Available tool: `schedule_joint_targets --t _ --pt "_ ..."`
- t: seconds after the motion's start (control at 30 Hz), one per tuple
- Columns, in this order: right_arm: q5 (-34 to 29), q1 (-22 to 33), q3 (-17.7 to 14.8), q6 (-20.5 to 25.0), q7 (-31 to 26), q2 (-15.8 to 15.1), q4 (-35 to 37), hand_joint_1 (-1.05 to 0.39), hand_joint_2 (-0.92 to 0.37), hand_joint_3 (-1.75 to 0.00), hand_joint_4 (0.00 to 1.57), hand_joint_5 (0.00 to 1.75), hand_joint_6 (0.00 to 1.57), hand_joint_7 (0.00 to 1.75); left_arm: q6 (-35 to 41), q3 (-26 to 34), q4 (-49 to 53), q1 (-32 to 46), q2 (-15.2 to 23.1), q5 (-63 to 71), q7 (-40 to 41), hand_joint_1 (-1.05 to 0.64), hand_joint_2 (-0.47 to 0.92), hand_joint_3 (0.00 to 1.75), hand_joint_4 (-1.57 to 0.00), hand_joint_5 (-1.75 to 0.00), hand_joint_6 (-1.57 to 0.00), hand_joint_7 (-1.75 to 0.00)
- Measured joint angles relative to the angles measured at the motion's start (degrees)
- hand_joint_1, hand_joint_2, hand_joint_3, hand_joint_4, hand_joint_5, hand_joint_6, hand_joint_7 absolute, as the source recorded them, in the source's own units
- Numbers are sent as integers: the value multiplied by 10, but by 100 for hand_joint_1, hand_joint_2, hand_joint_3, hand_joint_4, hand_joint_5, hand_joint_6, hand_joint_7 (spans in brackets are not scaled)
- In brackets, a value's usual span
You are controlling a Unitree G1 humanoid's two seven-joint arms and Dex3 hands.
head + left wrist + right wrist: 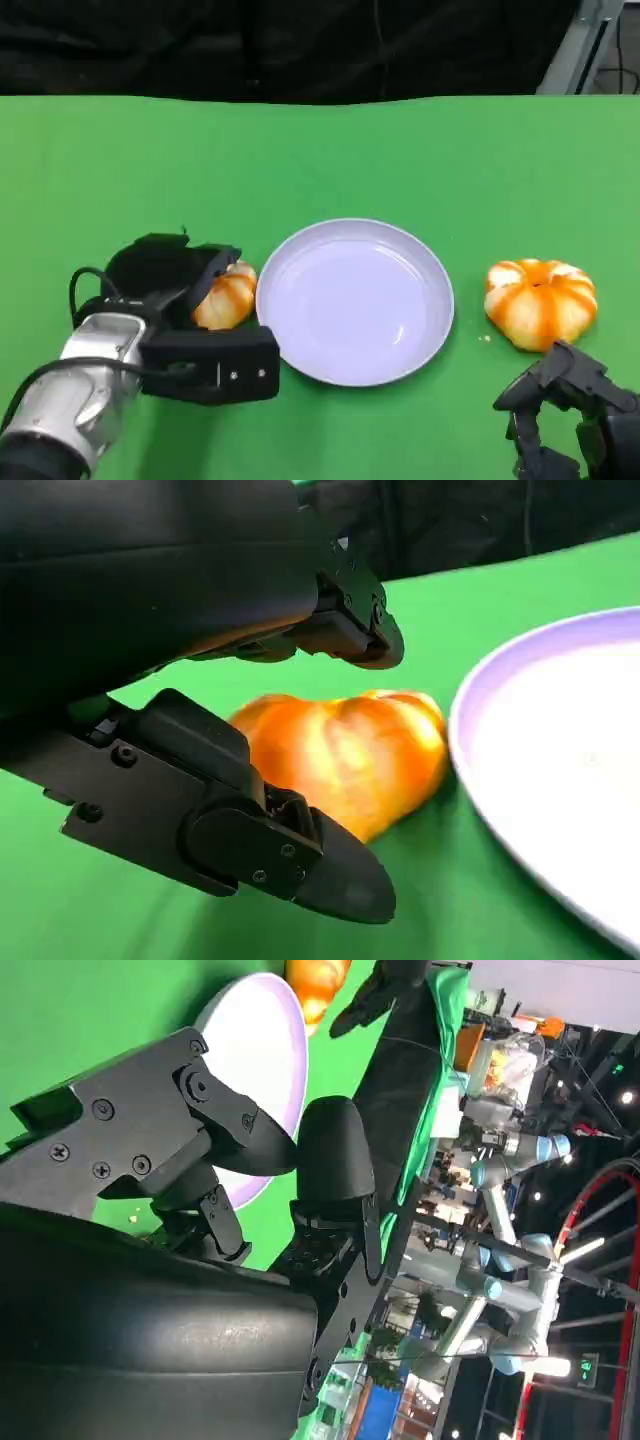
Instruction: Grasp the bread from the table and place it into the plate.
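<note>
The plate (355,300) sits mid-tabletop (300,150) and holds nothing; the placement is not yet done. Two orange-striped bread pieces are present. One bread (226,296) lies on the green cloth just left of the plate's rim, close beside it; whether it touches the rim cannot be told. The second bread (540,302) rests on the cloth to the plate's right, apart from the rim and untouched.

The left hand (185,300) is at the first bread. In the left wrist view its fingers (300,850) bracket the bread (345,755), one set above and one below, spread around it. Firm contact cannot be confirmed, and the bread appears to be resting on the cloth, not lifted. Assessment: the grasp is in progress, not completed.

The right hand (570,410) hovers near the table's front edge, below the second bread, holding nothing; its fingers look partly curled and apart.

Outstanding, by judgement: close the left fingers, lift, carry the bread the short way rightward over the rim, release. A loose hold could let the rounded bread roll out.
</note>
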Motion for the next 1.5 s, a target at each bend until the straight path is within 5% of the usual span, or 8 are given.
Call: schedule_joint_targets --t 0.53,1.37,1.5 --pt "-2 6 2 18 0 1 -22 -9 -58 -111 81 175 73 152 -5 -43 142 -44 -2 -38 57 -104 92 13 -22 -3 -37 -1" --pt "3 10 3 24 2 2 -27 -11 -59 -108 80 175 73 149 -14 -64 168 -54 -3 -67 77 -98 92 14 -26 -3 -41 -1" --pt "2 10 2 22 2 1 -26 -10 -59 -109 80 175 74 149 -26 -65 173 -55 -2 -77 82 -63 91 3 -59 -7 -57 -3"
